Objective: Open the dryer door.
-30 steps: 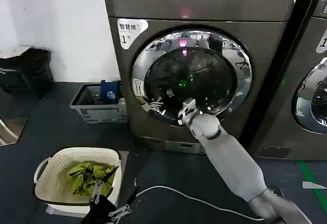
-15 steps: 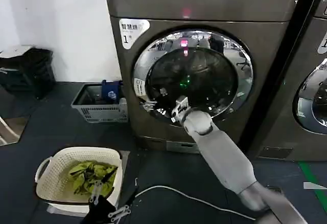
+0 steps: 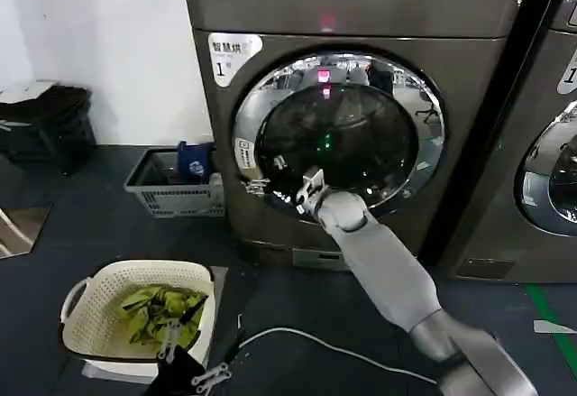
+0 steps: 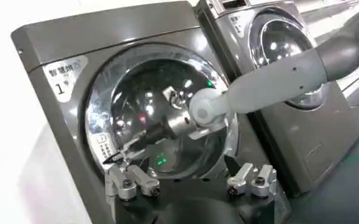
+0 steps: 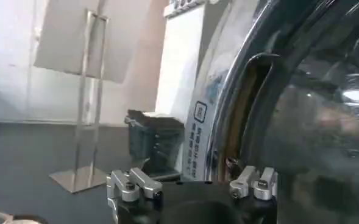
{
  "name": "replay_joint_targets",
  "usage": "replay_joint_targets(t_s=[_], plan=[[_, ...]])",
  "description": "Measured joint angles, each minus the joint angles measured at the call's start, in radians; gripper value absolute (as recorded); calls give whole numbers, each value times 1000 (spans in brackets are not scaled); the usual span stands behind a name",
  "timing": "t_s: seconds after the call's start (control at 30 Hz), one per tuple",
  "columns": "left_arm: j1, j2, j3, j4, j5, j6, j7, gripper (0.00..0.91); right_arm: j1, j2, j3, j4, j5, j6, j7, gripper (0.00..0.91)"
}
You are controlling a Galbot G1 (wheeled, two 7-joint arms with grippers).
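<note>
The dryer door [image 3: 338, 134] stays shut; the open right hand [image 3: 287, 186] has slid leftward.

- The right gripper [image 5: 191, 184] was seen at the frame's lower edge, its two metal fingers [image 5: 130, 185] spread apart with nothing held between them.
- The dryer door [image 5: 301, 115] was seen close ahead, its chrome rim curving beside dark glass.
- A recessed slot [image 5: 246, 109] was visible in the rim.
- A small sticker [image 5: 200, 114] was seen beside the rim.
- A dark basket [image 5: 155, 143] was seen on the floor beyond.
</note>
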Motion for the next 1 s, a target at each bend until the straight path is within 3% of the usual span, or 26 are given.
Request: replay_joint_targets(t_s=[0.4,0.67,1.0], plan=[[-4,-1,3,2,-1,0,0,907,12,-44,-26,-14,81,72,-208,907],[-18,2,-1,13,-11,5,-4,907,4,-96,-50,20,174,173,-376,907],[-35,10,-35,23,-49,32,-34,907,-38,-154,-16,58,277,185,-655,907]])
